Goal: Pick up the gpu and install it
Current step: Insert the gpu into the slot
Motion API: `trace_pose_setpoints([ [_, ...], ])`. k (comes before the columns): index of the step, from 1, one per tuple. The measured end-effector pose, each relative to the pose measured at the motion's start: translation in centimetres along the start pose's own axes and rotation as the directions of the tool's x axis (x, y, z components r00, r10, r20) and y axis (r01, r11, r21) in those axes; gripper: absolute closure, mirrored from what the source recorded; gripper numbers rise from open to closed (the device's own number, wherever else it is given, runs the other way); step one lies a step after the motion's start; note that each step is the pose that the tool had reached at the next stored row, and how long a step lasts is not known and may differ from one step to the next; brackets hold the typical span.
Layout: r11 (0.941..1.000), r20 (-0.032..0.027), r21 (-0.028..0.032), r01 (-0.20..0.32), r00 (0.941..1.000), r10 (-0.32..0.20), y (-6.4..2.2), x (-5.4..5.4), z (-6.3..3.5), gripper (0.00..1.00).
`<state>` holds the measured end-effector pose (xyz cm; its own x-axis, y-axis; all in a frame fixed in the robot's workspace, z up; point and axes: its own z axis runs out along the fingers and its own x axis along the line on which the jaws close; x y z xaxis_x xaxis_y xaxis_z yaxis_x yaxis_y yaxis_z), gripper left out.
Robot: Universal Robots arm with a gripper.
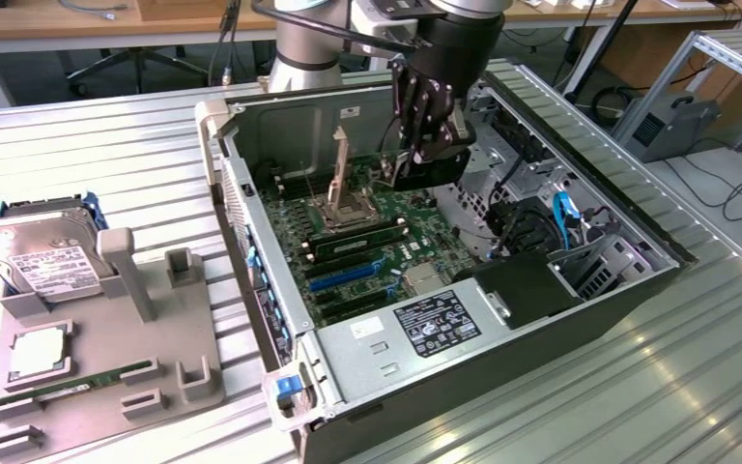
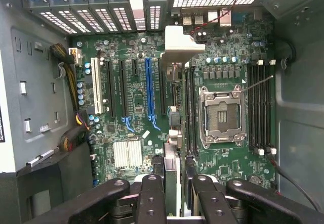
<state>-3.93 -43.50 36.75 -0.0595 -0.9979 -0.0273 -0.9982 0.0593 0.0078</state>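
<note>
The gpu (image 1: 427, 172) hangs just above the middle of the exterior view, inside the open computer case (image 1: 258, 208) and above the motherboard (image 1: 358, 256), not yet seated in any slot. The gripper (image 1: 424, 147) grasps it from above, with the fingers (image 2: 152, 198) clenched on its two flat sides. In the wrist view the card (image 2: 172, 176) shows edge-on, as a thin strip between the fingers.

By judgement the card is stiff and rather light, but fragile. The circuit board and the fan should take no pressure, so the shroud and the long edges are the safer places to hold. Its smooth sides may slip if the card meets the slot at an angle.

The fan, the metal bracket and the contact edge cannot be made out. It is also hard to tell how the card stands relative to the long blue slot (image 2: 150, 90). On the grey tray (image 1: 100, 358) at the lower left of the exterior view remain a hard drive (image 1: 36, 256) and a RAM stick (image 1: 74, 384).
</note>
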Motion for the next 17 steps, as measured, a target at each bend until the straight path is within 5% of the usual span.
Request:
trace_pose_setpoints([
  [17, 1.0000, 0.0000, 0.0000, 0.000, 1.0000, 0.000, -0.02, 0.22, 0.35, 0.74],
])
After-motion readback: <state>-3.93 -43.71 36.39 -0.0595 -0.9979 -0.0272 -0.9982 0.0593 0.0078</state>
